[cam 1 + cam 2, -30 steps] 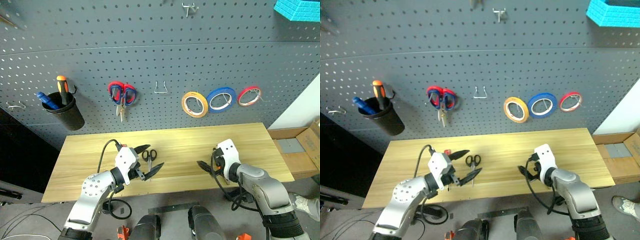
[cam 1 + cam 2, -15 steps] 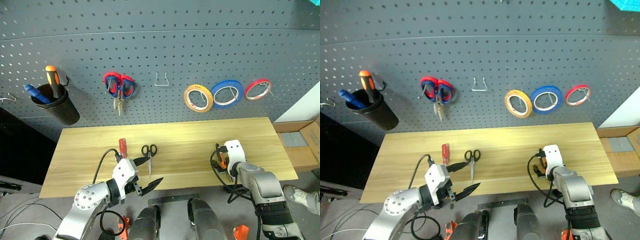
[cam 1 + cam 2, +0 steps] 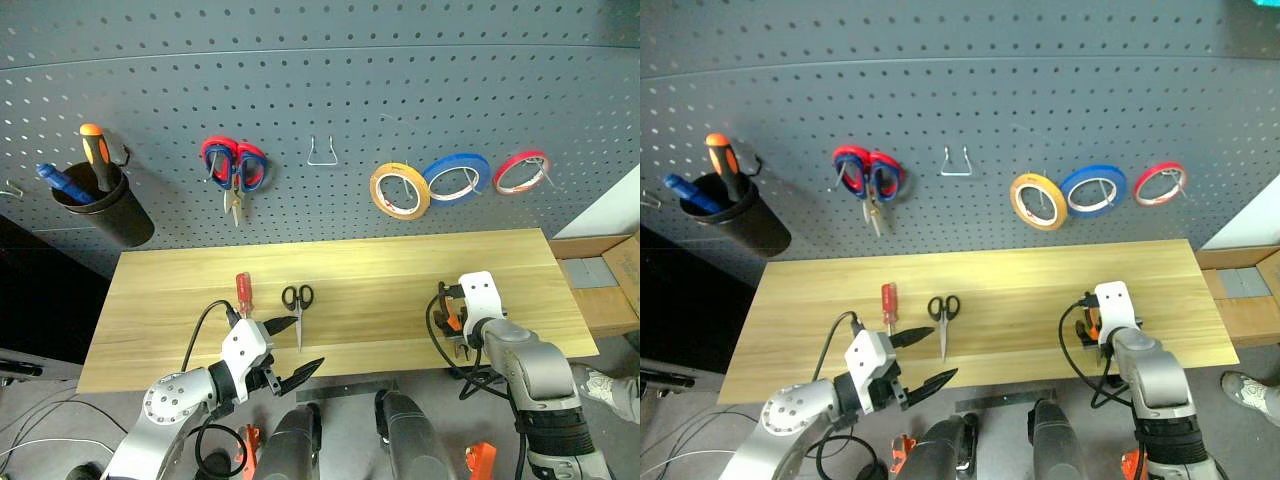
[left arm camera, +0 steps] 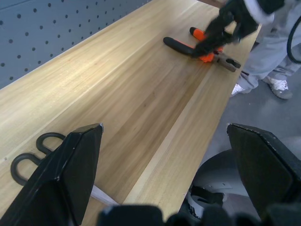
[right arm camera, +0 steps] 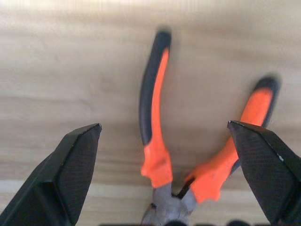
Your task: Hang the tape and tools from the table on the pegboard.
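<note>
On pegboard: red-blue scissors, blue tape, red tape.

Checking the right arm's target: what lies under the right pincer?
The orange-and-black pliers lie flat on the table under the open right pincer, handles spread, untouched. Their jaw tips are cut off from view.

From my head cameras the right arm hides most of the pliers; in my right wrist view their handles blur and the jaws are cropped.
</note>
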